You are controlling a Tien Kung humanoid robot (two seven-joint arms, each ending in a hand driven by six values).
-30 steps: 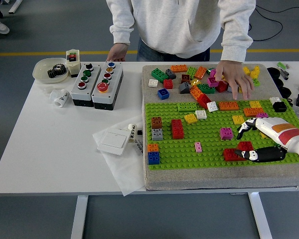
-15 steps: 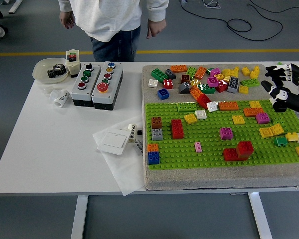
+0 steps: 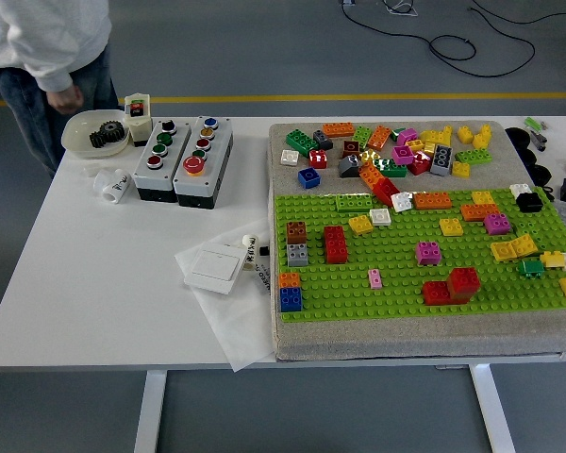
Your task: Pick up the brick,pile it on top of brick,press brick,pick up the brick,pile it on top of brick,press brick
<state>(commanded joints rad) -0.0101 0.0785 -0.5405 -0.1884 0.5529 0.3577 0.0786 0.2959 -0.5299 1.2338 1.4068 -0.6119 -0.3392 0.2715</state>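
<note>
- Now your right hand is gone from view, as is the left, so you cannot tell either hand's state.
- The red bricks point(image 3: 452, 285) sit stacked on the green baseplate point(image 3: 396, 274); one pile looks done.
- The person point(image 3: 38, 57) has stepped left of the surface point(image 3: 94, 274).

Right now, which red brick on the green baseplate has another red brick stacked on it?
The red pair near the front right: its right brick sits raised, overlapping the left one. The other red stack, left of centre, stands as a plain block, apart.

White table point(image 3: 94, 283) has a grey mat point(image 3: 396, 342) with bricks, 2 button boxes point(image 3: 183, 159), a bowl point(image 3: 92, 132), and a white switch point(image 3: 215, 268) on paper point(image 3: 238, 321).
</note>
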